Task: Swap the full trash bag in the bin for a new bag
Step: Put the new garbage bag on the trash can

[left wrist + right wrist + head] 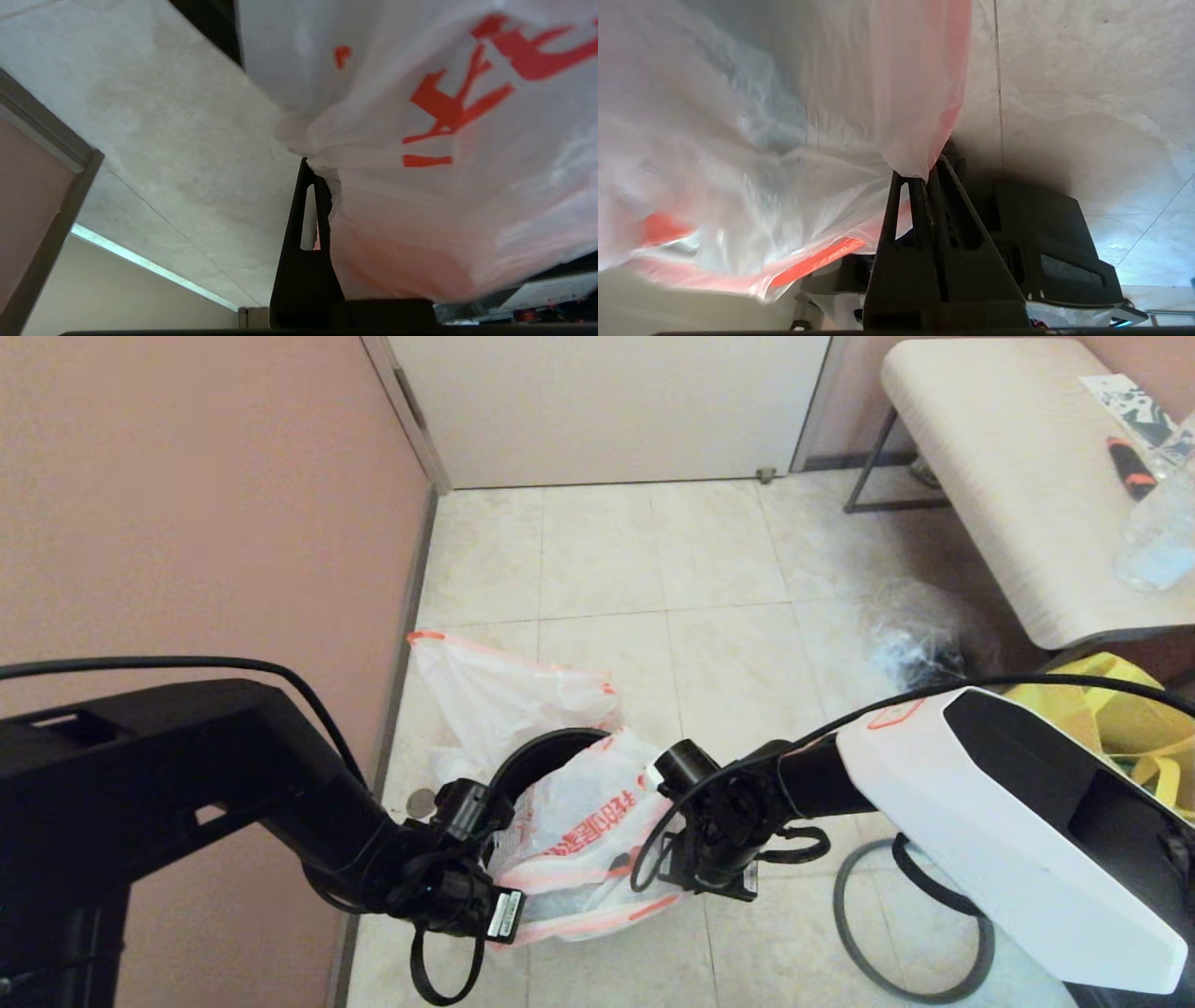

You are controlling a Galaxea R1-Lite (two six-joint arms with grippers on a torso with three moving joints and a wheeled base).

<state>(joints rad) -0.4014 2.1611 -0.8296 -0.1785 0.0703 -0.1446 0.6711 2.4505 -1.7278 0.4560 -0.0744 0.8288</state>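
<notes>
Spreading the new bag (579, 831) over the bin (546, 751) at lower centre of the head view: the left gripper (310, 170) and right gripper (924, 179) are each pinching a bunched fold of film between pressed-together jaws; judged best practice is drawing the mouth apart evenly, keeping it centred over the dark opening

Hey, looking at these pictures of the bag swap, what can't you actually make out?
- Bin: head view, only a dark arc of its mouth shows; the new bag covers the rest.
- Bag's red characters: left wrist view, cut off by the picture edge.
- Clear bag near the bench: head view, contents too blurred.
</notes>
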